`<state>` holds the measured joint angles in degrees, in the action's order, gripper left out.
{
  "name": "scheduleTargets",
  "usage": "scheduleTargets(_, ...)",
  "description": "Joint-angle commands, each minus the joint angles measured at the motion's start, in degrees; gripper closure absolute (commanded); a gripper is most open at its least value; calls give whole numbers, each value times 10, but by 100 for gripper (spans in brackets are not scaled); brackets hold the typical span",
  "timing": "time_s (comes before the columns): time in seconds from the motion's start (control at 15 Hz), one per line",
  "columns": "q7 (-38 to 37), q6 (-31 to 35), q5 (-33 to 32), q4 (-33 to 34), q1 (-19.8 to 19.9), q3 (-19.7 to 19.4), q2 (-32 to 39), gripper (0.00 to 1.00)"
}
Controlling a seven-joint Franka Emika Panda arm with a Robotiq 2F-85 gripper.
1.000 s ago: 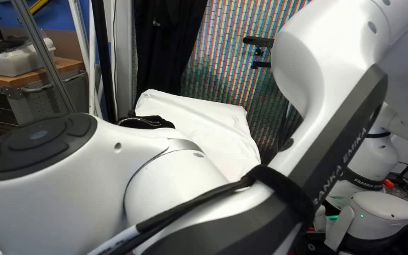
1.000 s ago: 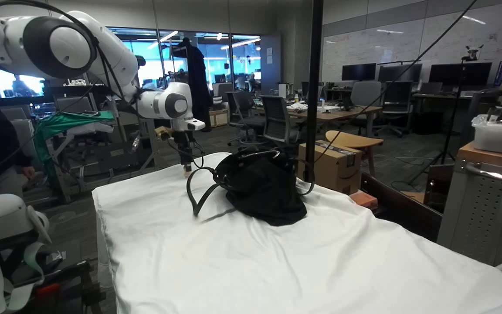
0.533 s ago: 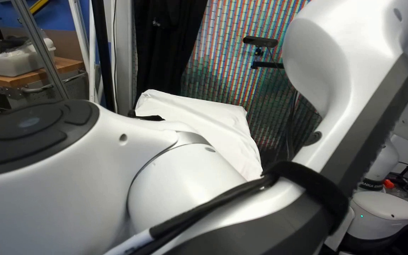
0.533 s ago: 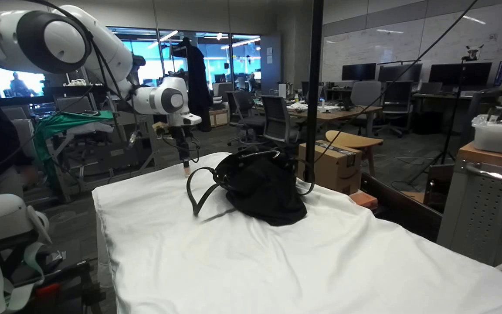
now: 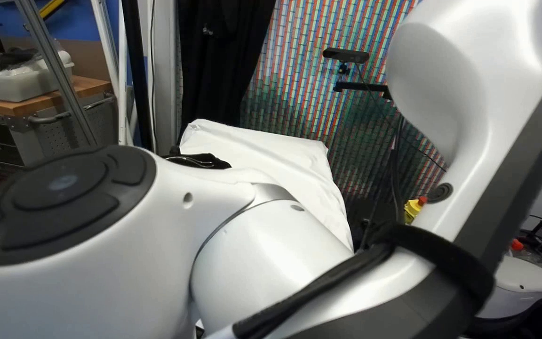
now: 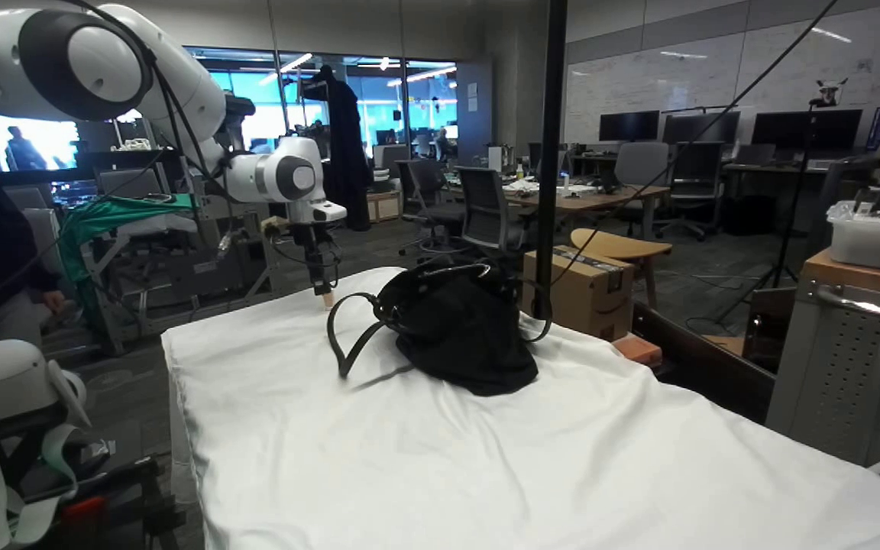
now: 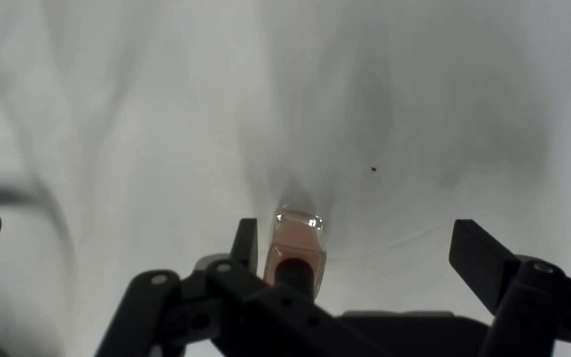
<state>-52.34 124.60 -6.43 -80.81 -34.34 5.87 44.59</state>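
Note:
A small clear bottle with pinkish-orange content and a dark cap (image 7: 296, 238) stands on the white cloth in the wrist view. My gripper (image 7: 357, 243) is open, its fingers wide apart. The bottle is between them, close to the left finger (image 7: 246, 243), with a narrow gap visible; the right finger (image 7: 484, 265) is far from it. The gripper's link hides part of the cap. In an exterior view the gripper (image 6: 322, 290) points down just above the bottle (image 6: 328, 302), near the far table edge. In the remaining exterior view the arm hides both.
A black bag (image 6: 463, 328) lies on the white-covered table (image 6: 486, 473), its strap loop (image 6: 342, 344) close beside the bottle. The bag also shows partly behind the arm (image 5: 200, 161). A black pole (image 6: 551, 153) and a cardboard box (image 6: 581, 294) stand beyond the bag.
The arm and gripper have shifted slightly left in the exterior view that shows the gripper. The arm has swung right in the remaining exterior view. The bottle and bag have not moved.

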Motion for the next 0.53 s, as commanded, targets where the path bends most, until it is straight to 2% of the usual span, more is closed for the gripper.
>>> scheduleTargets(0.0,-19,37,-8,-52,-4,-7,-31,0)
scheduleTargets(0.47,-5,87,-8,-85,-1,-11,-33,0)
